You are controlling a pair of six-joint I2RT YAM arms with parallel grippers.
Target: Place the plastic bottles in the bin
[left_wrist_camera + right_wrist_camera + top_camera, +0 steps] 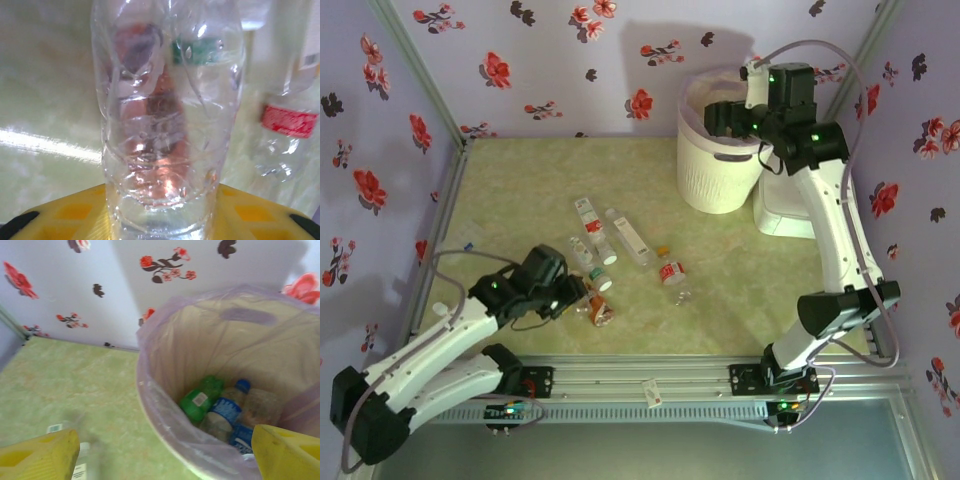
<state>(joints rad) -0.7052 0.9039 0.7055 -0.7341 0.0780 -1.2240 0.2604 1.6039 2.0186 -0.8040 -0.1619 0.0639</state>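
The left gripper [577, 296] was a little way above the table [510, 190] at the near edge of the scattered plastic bottles [620, 245]. In its wrist view the yellow fingers [75, 210] pressed in narrowly against both sides of a clear bottle [165, 125], with no gap showing. Across the table, the right gripper [725, 118] hung over the bin [715, 175] with its jaws spread wide and nothing between them. Below it, a green bottle [200, 400] and blue-capped ones lay at the bottom of the pink liner [150, 405].

The clear bottle looked empty and thin-walled — probably very light, but slick, and soft enough to buckle under a hard squeeze. Its ribbed waist (the ridges showed plainly between the fingers) seemed the soundest place to hold it, since the ribs would stiffen the wall and check any slipping. Being round, the bottles lying loose on the table would probably roll if nudged — a grip across the body, near the middle, looked the safer one.
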